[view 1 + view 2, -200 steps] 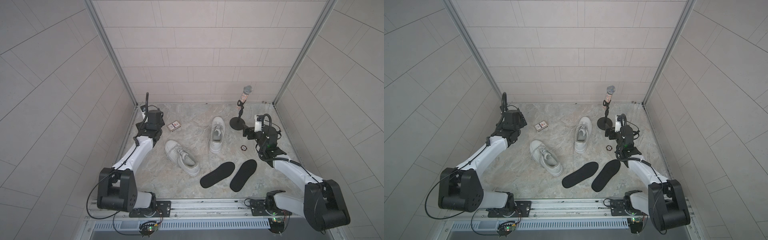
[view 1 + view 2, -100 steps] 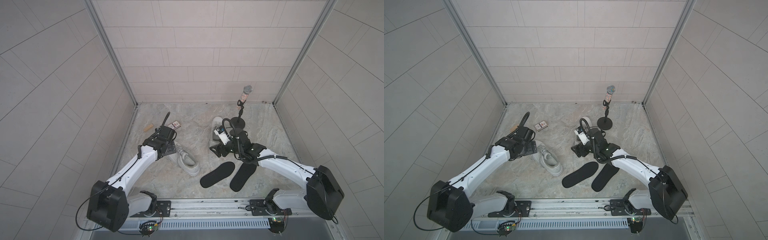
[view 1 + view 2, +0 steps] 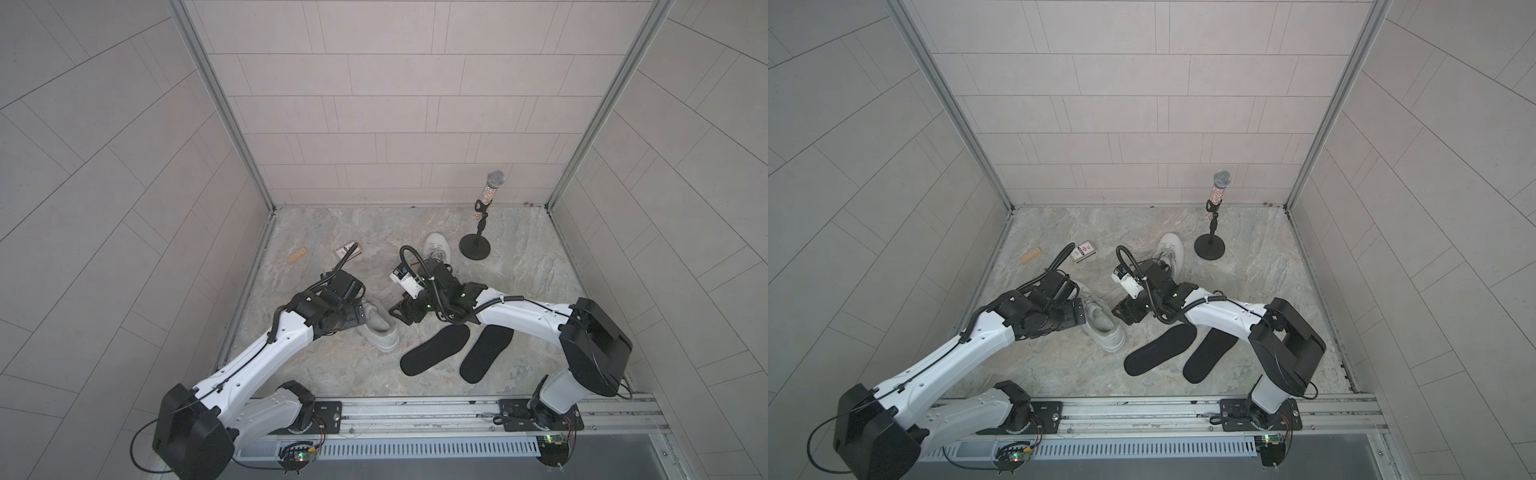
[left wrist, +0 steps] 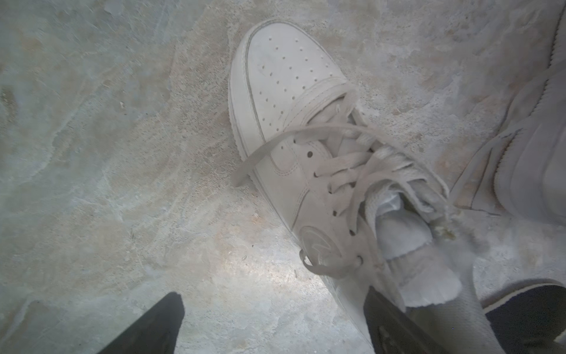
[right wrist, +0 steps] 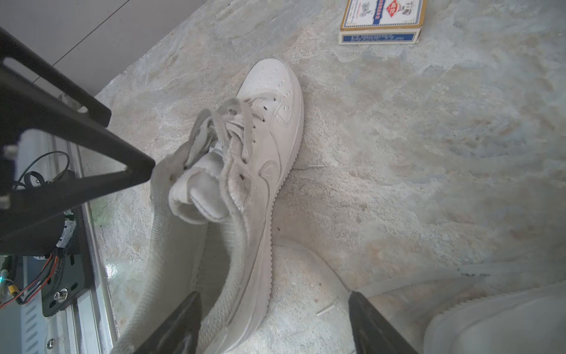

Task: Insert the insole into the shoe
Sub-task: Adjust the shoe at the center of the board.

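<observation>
A white shoe (image 3: 380, 330) (image 5: 263, 147) lies left of the middle, toe toward the back left. My left gripper (image 3: 359, 316) (image 4: 272, 291) is open at its laced side, one finger (image 5: 134, 171) touching the collar edge. My right gripper (image 3: 399, 311) (image 5: 274, 293) is open at the heel, astride the side wall. One of its fingers (image 5: 180, 325) is inside the opening and its other finger (image 5: 373, 325) is over the floor. Two black insoles (image 3: 436, 349) (image 3: 486, 353) lie flat in front of the right arm, untouched.
A second white shoe (image 3: 436, 247) lies behind the right wrist, partly hidden. A microphone stand (image 3: 475, 249) is at the back right. A card box (image 3: 347, 251) (image 5: 381, 21) and a small wooden block (image 3: 297, 255) lie at the back left.
Both arms have swung in from the back sides of the floor to the near shoe. The right gripper's jaws have narrowed a little. Shoes and insoles have stayed in place.
</observation>
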`<state>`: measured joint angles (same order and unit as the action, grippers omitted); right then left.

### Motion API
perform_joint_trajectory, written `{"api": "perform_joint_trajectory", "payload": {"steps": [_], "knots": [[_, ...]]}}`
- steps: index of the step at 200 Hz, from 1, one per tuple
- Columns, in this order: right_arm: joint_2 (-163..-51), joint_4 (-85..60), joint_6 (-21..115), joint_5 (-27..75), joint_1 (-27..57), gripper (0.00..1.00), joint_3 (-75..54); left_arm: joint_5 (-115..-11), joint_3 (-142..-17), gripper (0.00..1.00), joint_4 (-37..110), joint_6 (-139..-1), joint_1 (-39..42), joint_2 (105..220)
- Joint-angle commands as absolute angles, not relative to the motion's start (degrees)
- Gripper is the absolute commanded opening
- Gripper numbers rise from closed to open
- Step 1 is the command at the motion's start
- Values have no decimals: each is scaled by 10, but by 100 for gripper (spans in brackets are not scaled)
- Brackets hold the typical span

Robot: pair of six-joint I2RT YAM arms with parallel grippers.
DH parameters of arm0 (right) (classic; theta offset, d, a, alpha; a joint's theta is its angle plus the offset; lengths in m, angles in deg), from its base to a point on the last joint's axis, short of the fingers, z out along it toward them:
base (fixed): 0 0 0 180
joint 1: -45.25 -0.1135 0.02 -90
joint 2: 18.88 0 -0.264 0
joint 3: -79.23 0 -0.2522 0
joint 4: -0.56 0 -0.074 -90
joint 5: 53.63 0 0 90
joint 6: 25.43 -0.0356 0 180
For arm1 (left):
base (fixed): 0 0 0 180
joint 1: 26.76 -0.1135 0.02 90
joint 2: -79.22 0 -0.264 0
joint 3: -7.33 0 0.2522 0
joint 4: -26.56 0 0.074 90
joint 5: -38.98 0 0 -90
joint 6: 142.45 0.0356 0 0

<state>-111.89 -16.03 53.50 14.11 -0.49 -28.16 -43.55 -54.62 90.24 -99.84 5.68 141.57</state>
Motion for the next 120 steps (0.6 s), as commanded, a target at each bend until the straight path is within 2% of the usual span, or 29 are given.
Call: {"api": "perform_joint_trajectory", "payload": {"steps": [1, 44, 80, 120], "knots": [[-1138, -146, 520, 124, -11, 74, -259, -439, -528, 98, 879, -1049, 62, 1421], [-1184, -142, 510, 121, -31, 72, -228, -466, -527, 98, 838, -1072, 63, 1436], [-1203, -130, 499, 140, -36, 68, -231, -479, -515, 97, 860, -1104, 71, 1386], [-1207, -114, 482, 162, -36, 64, -239, -450, -511, 96, 882, -1150, 137, 1360]]}}
